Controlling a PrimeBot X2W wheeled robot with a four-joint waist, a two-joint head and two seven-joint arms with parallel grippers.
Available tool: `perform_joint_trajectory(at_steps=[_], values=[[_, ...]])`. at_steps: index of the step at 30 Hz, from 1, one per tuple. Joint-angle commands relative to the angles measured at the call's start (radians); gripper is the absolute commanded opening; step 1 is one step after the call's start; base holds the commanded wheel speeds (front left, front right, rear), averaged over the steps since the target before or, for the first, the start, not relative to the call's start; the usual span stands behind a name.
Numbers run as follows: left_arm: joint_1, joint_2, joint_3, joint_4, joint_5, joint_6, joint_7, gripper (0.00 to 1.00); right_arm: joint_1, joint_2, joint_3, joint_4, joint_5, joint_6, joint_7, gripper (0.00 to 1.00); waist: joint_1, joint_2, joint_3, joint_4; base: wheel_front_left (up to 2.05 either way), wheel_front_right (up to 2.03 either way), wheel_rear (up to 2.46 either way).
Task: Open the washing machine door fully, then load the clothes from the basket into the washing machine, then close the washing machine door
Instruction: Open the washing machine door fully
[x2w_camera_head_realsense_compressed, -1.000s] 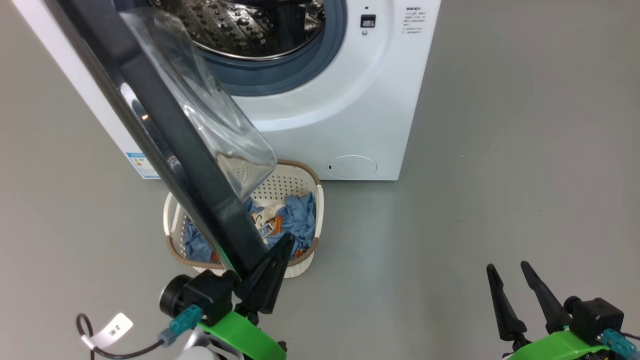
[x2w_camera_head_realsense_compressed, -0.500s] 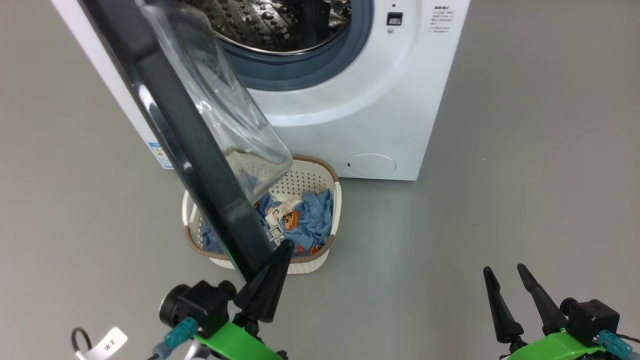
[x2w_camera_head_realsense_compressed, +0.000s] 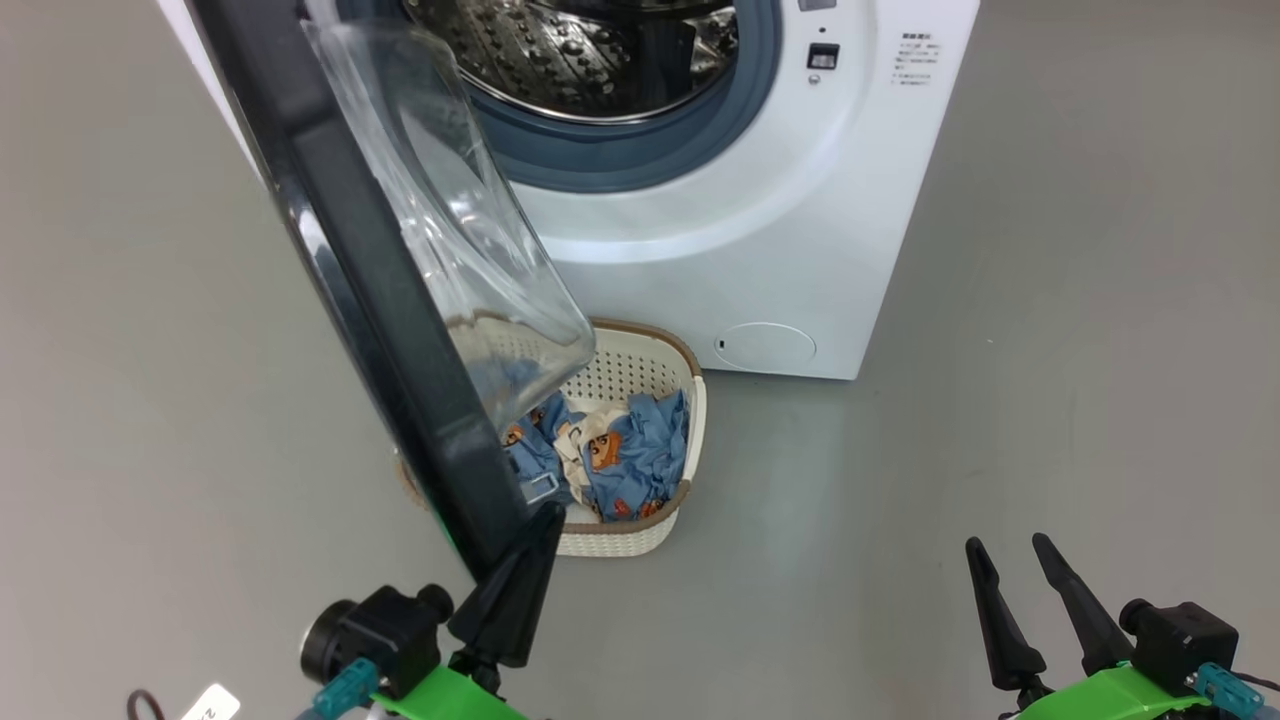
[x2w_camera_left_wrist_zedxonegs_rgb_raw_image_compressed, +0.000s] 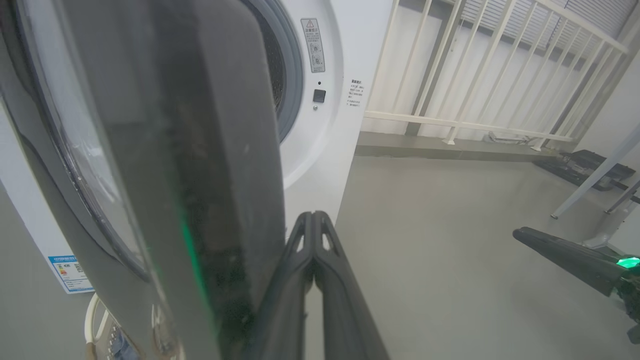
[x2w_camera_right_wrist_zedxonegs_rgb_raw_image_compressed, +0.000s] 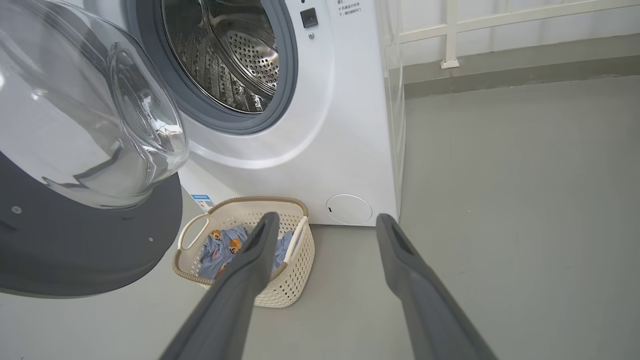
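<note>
black-rimmed door (x2w_camera_head_realsense_compressed: 372, 325) stands swung out from the washing machine (x2w_camera_head_realsense_compressed: 720, 250), over the basket (x2w_camera_head_realsense_compressed: 625, 540) of clothes (x2w_camera_head_realsense_compressed: 640, 460) on the floor (x2w_camera_head_realsense_compressed: 880, 480) just in front. left claw (x2w_camera_head_realsense_compressed: 545, 518) is closed and empty, its tips against the door's lower edge. right claw (x2w_camera_head_realsense_compressed: 1005, 548) hangs open, well apart.

Bright, even light casts only soft shadows; glare streaks the washing machine door (x2w_camera_head_realsense_compressed: 370, 330) above the left fingers (x2w_camera_head_realsense_compressed: 515, 590), and their wrist view blurs it close-up, bowing edges.
</note>
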Motion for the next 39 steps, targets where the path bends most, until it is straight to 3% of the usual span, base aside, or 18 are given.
perform_joint_trajectory(at_steps=[1, 24, 39], values=[[-0.017, 0.021, 0.06, -0.028, 0.013, 0.017, -0.006, 0.0, -0.016, -0.006, 0.024, -0.019, 0.009, 0.002, -0.012, 1.0, 0.0, 0.0, -0.007, 0.008, 0.0, 0.0, 0.0], [0.028, 0.05, 0.084, -0.063, 0.009, 0.077, 0.018, 0.0, 0.002, -0.004, 0.035, -0.01, 0.025, 0.002, -0.012, 1.0, 0.0, 0.0, -0.031, 0.112, 0.0, 0.0, 0.0], [0.026, 0.082, 0.164, -0.041, -0.024, 0.128, 0.016, 0.0, 0.003, -0.001, 0.024, -0.008, 0.027, 0.002, -0.012, 1.0, 0.0, 0.0, -0.024, 0.172, 0.0, 0.0, 0.0]])
